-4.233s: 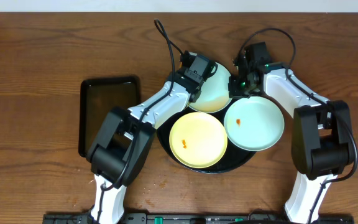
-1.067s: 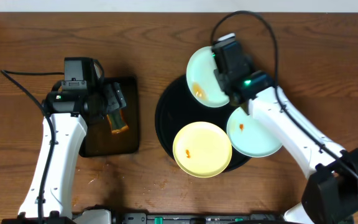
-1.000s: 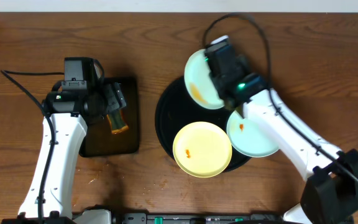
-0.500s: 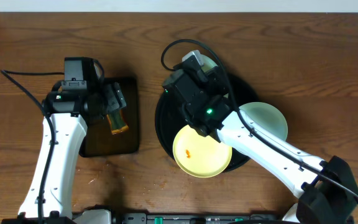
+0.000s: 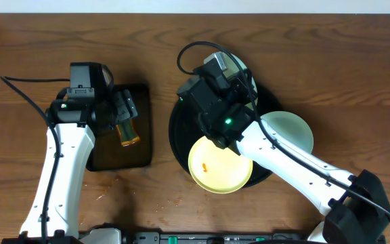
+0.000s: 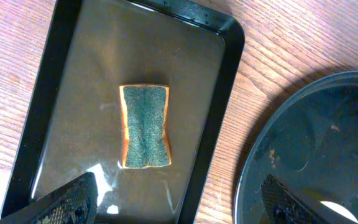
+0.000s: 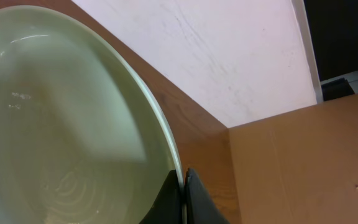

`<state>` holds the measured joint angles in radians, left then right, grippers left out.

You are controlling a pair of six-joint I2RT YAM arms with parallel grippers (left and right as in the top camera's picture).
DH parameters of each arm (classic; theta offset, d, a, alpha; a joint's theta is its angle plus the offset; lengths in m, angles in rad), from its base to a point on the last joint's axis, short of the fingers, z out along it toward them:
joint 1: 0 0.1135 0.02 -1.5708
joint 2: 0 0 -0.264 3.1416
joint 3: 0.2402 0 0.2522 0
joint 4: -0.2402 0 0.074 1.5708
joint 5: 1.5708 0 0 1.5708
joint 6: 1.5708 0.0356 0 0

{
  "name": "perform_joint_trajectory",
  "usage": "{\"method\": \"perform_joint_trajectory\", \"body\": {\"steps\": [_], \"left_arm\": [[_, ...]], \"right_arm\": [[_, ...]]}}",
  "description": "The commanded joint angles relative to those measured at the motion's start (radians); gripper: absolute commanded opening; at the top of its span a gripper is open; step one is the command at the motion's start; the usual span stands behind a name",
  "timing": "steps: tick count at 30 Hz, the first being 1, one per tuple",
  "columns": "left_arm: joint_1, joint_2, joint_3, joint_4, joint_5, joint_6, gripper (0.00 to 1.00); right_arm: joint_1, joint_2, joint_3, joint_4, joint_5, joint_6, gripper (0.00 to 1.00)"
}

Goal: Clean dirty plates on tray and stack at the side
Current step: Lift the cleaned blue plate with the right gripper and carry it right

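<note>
The pale blue plate [image 7: 61, 124] is pinched at its rim by the right gripper [image 7: 183, 186]; it is judged stiff, light and slippery; the left gripper [image 6: 173, 204] is spread wide above the sponge [image 6: 145, 126].

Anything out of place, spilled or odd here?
The yellow plate sticks out over the round tray's near rim instead of lying inside it, and carries an orange stain. A few orange crumbs lie on the table.
</note>
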<state>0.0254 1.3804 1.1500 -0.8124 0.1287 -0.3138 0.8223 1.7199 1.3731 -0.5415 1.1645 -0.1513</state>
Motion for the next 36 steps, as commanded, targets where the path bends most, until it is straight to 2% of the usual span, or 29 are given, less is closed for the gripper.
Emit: {"method": "perform_joint_trajectory", "body": {"steps": [1,16,20,23,25,29,33,36], "left_arm": [[0.004,-0.001,0.008,-0.006,0.002,0.006,0.85],[0.004,-0.001,0.008,-0.005,0.002,0.006,0.85],[0.004,-0.001,0.008,-0.005,0.002,0.006,0.85],[0.004,-0.001,0.008,-0.006,0.002,0.006,0.85],[0.004,-0.001,0.008,-0.006,0.002,0.006,0.85],[0.004,-0.001,0.008,-0.006,0.002,0.006,0.85],[0.004,-0.001,0.008,-0.005,0.002,0.006,0.85],[0.004,-0.001,0.008,-0.006,0.002,0.006,0.85]], "right_arm": [[0.011,-0.018,0.007,0.003,0.043,-0.008,0.01],[0.002,-0.018,0.007,0.003,0.042,0.021,0.01],[-0.037,-0.019,0.007,-0.015,0.030,0.105,0.01],[-0.095,-0.033,0.007,-0.071,-0.027,0.238,0.01],[-0.142,-0.055,0.008,-0.116,-0.129,0.328,0.01],[-0.314,-0.135,0.008,-0.200,-0.532,0.478,0.01],[-0.583,-0.203,0.007,-0.225,-1.042,0.488,0.01],[-0.773,-0.222,0.008,-0.244,-1.314,0.488,0.01]]}}
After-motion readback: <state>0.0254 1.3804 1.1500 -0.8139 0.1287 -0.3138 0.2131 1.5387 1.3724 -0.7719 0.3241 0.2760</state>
